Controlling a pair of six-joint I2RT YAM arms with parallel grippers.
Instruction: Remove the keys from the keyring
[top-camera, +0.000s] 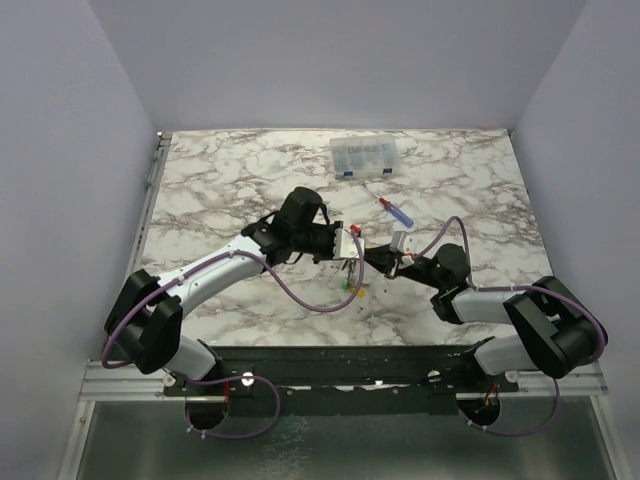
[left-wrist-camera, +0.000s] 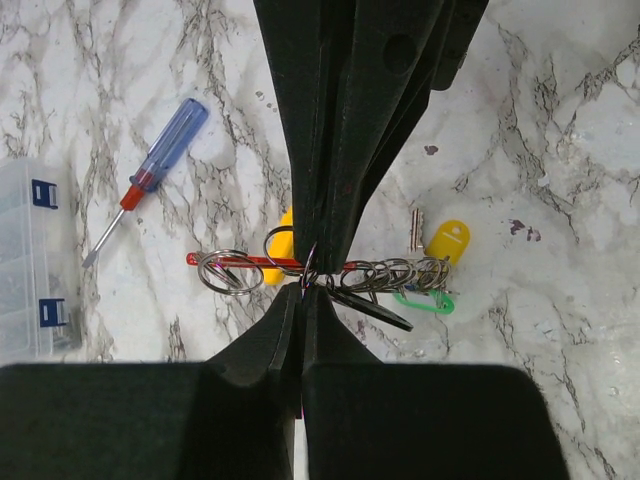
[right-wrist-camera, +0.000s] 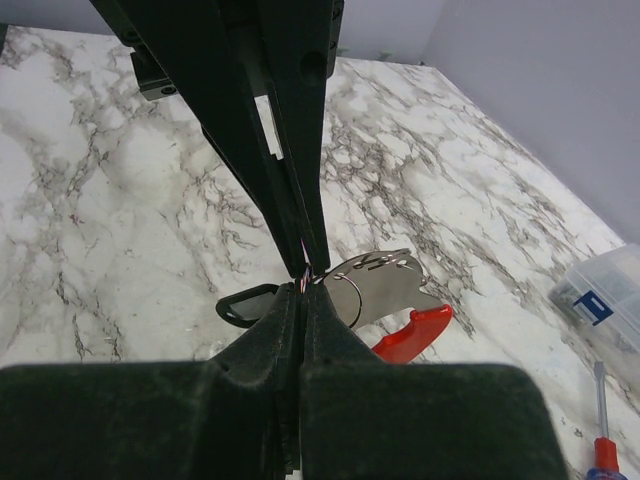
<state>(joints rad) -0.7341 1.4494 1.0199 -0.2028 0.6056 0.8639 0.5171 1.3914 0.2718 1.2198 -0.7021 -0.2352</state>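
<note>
Left fingers (left-wrist-camera: 340, 150), right fingers (right-wrist-camera: 290, 130) grip keyring (left-wrist-camera: 250, 262)

We find no legible text, brand or number anywhere; the silvery plate of the keyring (right-wrist-camera: 390, 288) bears faint engraved marks we cannot read.

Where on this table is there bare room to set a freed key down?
Bare marble lies left of the parts box and right of the screwdriver. Crowded at centre, where the left gripper and right gripper meet at the keyring over the keys.
</note>
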